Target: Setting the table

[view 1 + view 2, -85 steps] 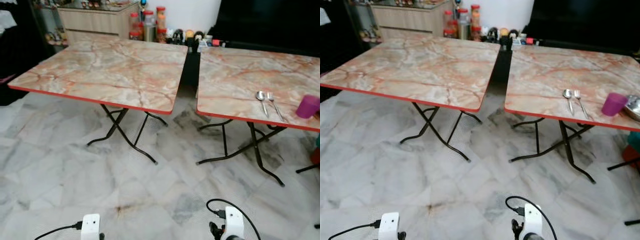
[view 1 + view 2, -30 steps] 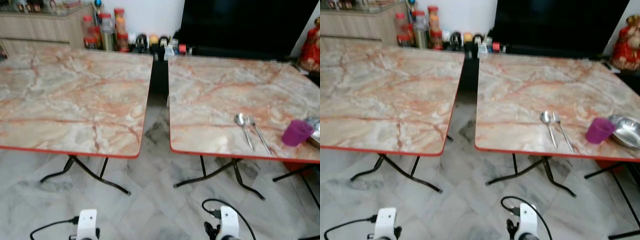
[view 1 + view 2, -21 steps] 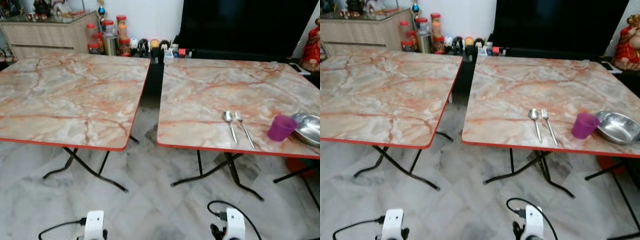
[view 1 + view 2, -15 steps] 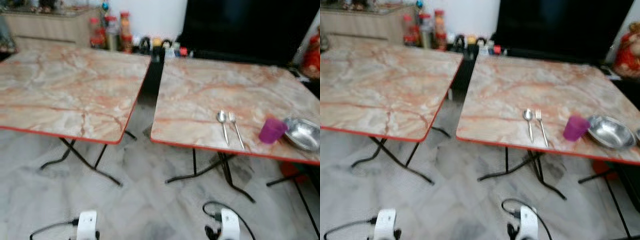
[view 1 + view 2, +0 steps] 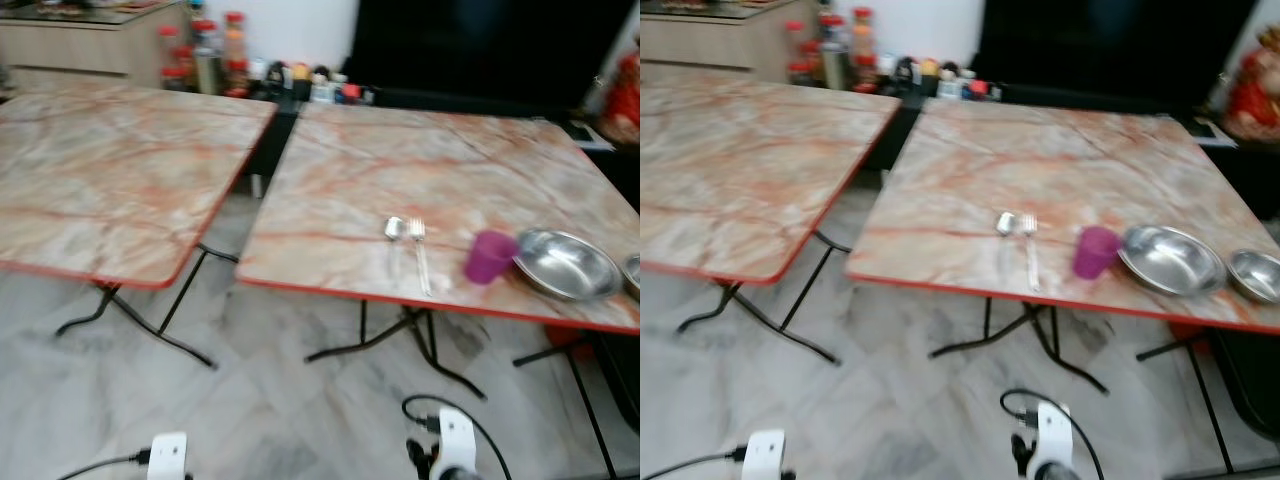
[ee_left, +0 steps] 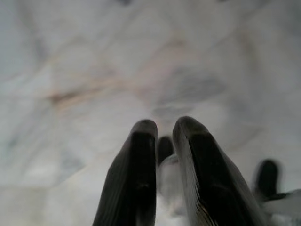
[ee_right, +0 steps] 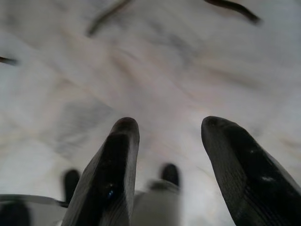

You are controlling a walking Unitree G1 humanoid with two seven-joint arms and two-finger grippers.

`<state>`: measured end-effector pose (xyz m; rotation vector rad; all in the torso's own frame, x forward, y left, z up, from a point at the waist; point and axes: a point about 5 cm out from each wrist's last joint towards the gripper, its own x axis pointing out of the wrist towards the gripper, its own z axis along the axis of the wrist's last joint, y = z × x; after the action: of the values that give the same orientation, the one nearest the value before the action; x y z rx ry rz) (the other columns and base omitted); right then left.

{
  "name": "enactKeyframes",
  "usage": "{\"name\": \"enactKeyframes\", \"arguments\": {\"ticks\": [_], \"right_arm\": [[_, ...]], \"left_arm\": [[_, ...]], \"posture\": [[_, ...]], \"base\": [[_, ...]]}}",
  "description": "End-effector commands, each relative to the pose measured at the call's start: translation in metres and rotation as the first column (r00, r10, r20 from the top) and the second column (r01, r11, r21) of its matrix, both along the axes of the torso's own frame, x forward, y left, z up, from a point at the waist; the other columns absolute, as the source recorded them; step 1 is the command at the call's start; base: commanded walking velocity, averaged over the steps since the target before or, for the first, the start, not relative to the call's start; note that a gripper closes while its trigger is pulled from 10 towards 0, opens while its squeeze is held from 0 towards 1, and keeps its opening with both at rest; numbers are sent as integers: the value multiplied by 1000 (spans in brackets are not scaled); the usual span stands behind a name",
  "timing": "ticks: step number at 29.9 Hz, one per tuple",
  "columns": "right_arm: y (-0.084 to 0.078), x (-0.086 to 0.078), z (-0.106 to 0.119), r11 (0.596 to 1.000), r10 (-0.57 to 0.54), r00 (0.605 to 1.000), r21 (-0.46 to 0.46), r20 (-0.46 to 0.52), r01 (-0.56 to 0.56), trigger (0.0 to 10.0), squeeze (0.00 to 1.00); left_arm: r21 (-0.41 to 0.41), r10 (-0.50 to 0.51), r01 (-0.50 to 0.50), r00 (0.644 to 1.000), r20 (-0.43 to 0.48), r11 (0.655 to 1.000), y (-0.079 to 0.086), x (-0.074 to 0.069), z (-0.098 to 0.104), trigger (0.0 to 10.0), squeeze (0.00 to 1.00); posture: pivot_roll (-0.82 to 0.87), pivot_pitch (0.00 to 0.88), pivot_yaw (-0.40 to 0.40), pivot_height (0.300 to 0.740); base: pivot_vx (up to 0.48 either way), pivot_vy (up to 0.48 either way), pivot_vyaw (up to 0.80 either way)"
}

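Note:
Two marble-patterned folding tables stand side by side ahead. On the right table (image 5: 400, 160), near its front edge, lie a spoon (image 5: 394, 230) and a fork (image 5: 420, 255), with a purple cup (image 5: 490, 256) and a steel bowl (image 5: 565, 264) to their right. A second, smaller steel bowl (image 5: 1255, 274) sits at the far right. The left table (image 5: 110, 170) is bare. Both arms hang low over the floor. My left gripper (image 6: 164, 136) has its fingers nearly together, holding nothing. My right gripper (image 7: 171, 129) is open and holds nothing.
Jars and bottles (image 5: 210, 55) stand along the back wall beside a wooden cabinet (image 5: 90, 45). A large dark screen (image 5: 480, 50) is behind the right table, a red figure (image 5: 1245, 85) at the far right. Marble floor tiles (image 5: 250, 400) stretch in front.
The camera has turned right and come closer: the tables shifted left in view, and the larger steel bowl came fully into view. Both grippers stay low.

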<state>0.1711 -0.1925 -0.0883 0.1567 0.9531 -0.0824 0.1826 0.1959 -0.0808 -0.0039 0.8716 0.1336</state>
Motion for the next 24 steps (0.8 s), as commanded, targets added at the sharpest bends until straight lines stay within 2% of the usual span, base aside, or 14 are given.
{"name": "enactKeyframes", "arguments": {"ticks": [1, 7, 18, 24], "right_arm": [[3, 8, 3, 1000, -11, 1000, 9, 27, 11, 10000, 0], [3, 10, 4, 1000, -25, 999, 6, 31, 24, 10000, 0], [4, 13, 5, 1000, -6, 999, 4, 35, 6, 10000, 0], [4, 13, 6, 1000, -8, 999, 8, 39, 8, 10000, 0]], "left_arm": [[10, 18, -18, 999, -43, 1000, 8, -12, -5, 10000, 0], [19, -7, 7, 1000, -12, 1000, 7, -2, 0, 10000, 0], [28, 9, -8, 1000, -18, 1000, 9, -2, 0, 10000, 0], [36, 9, -7, 999, -41, 999, 14, -11, -3, 10000, 0]], "posture": [[70, 0, -49, 740], [76, 0, -60, 740], [95, 0, -75, 740], [76, 0, -60, 740]], "base": [[0, 0, 0], [0, 0, 0], [0, -435, 0], [0, -472, 0]]}}
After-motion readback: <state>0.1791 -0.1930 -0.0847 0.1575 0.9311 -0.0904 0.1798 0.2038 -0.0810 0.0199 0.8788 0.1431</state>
